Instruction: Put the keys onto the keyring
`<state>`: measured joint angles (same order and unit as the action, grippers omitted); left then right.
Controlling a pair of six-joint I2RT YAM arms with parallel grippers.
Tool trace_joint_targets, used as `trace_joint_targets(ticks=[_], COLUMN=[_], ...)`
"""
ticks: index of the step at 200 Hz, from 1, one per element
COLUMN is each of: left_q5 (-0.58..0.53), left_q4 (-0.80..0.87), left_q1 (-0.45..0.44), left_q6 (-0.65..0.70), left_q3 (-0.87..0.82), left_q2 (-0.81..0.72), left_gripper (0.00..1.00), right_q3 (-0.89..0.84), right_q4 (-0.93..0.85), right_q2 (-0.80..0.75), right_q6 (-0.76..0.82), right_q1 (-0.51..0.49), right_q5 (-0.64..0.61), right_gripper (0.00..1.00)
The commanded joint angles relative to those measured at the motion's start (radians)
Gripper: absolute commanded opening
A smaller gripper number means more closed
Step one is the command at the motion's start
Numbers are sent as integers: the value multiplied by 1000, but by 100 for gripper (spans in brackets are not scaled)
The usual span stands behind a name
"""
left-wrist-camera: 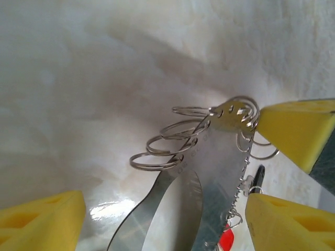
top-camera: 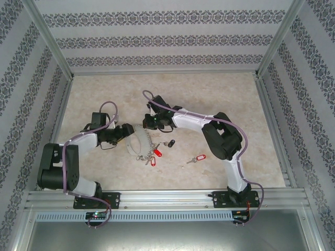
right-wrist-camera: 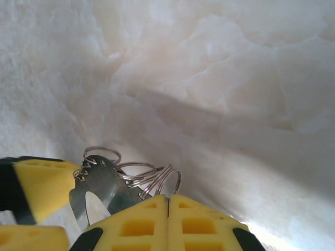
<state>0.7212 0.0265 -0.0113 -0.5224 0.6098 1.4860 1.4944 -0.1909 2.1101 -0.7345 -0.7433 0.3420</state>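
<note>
The keyring is a flat grey metal crescent with wire loops along its rim, lying between the two grippers. My right gripper is shut on one wire loop at the keyring's tip. My left gripper stands open, its yellow pads wide on either side of the keyring without touching it. Red-tagged keys lie at the ring's near rim; whether they hang on it I cannot tell. A black-headed key lies just right of the ring, and another red-tagged key lies further right.
The marble-patterned table is fenced by patterned walls and metal rails along the near edge. The right arm's elbow stands close behind the loose red-tagged key. The right gripper's yellow finger sits near the ring's tip.
</note>
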Motion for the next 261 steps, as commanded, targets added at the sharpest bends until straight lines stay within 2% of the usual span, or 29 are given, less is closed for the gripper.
trace_joint_targets(ticks=[1,34,56,73,96,114,131,143,163,185,192,209,231,244,261], left_q5=[131,136,133,120,91,53,40,34,27,24,27,33,-47,-70,-64], left_q4=[-123,-136,-152,-155,-123,-64,4,94,259,549,644,878,1127,1187,1183], left_q1=[5,5,5,5,5,5,5,4,-3,-20,-29,-64,-150,-187,-225], left_q6=[-9,-18,-33,-50,-50,-44,-31,-7,61,192,252,430,633,692,738], left_q3=[-32,-53,-77,-91,-94,-78,-46,-1,111,329,406,597,826,940,1031], left_q2=[40,45,18,-19,-91,-155,-221,-273,-366,-414,-412,-371,-300,-267,-242], left_gripper=[79,72,61,47,32,10,0,0,0,0,0,0,0,0,0], right_q3=[-27,-40,-40,-56,-68,-78,-95,-116,-170,-276,-306,-378,-474,-544,-634], right_q4=[93,118,99,109,108,113,126,154,185,220,219,222,264,325,381], right_q2=[-23,-16,-9,-9,-6,-12,-35,-66,-156,-328,-388,-534,-713,-810,-920], right_q6=[-40,-65,-79,-92,-108,-105,-84,-60,-28,17,42,124,247,352,517], right_q1=[-4,3,8,13,22,25,26,29,44,81,96,143,186,193,194], right_q5=[39,44,29,25,23,27,34,48,50,1,-18,-35,-70,-82,-53], right_gripper=[0,0,0,0,0,0,4,12,35,55,58,59,58,58,60])
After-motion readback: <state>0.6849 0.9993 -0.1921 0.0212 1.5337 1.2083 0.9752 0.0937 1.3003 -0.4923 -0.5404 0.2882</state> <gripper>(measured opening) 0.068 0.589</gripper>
